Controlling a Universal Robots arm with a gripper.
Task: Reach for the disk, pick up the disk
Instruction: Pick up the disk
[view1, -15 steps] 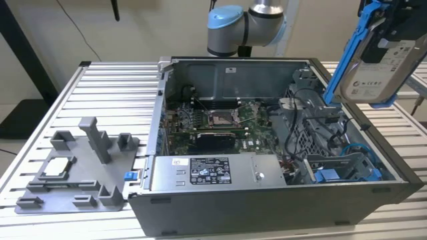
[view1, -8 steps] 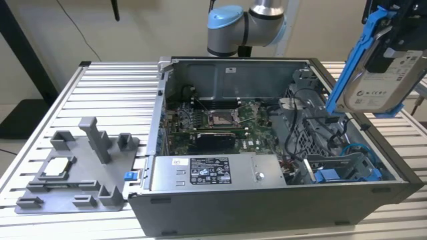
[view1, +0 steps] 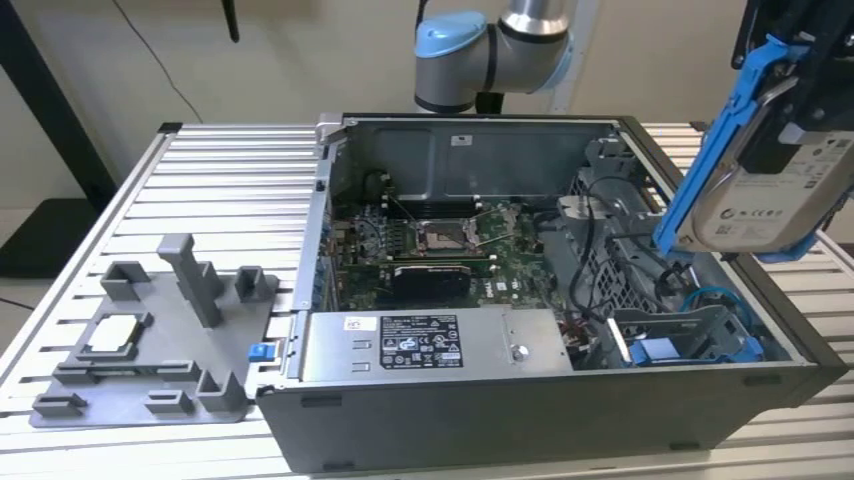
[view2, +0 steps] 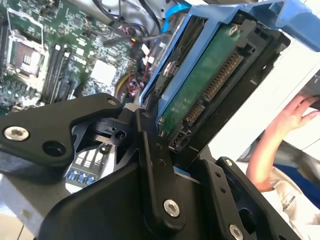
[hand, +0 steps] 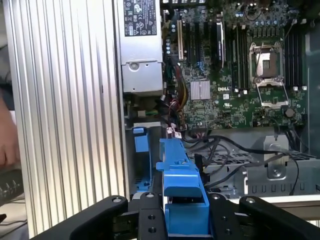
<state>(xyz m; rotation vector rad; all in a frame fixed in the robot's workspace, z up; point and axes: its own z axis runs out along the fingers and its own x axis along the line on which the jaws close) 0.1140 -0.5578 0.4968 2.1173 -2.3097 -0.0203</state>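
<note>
The disk (view1: 758, 195), a silver drive with a white label in blue caddy rails, hangs tilted in the air above the open computer case (view1: 534, 400), at the exterior view's right. My gripper (view1: 790, 120) is shut on its upper part. In the second wrist view the disk's green circuit-board underside (view2: 207, 82) and blue rail (view2: 240, 15) rise from between the black fingers (view2: 152, 165). In the first wrist view the blue caddy end (hand: 181, 182) sits between the two black fingers (hand: 150, 215), well above the case.
Inside the case lie the motherboard (view1: 434, 240), the power supply (view1: 427, 345), loose cables and a blue bracket (view1: 661, 350). A grey fixture (view1: 147, 350) with a small square chip stands on the slatted table at the exterior view's left. A person's hand (view2: 295, 115) is nearby.
</note>
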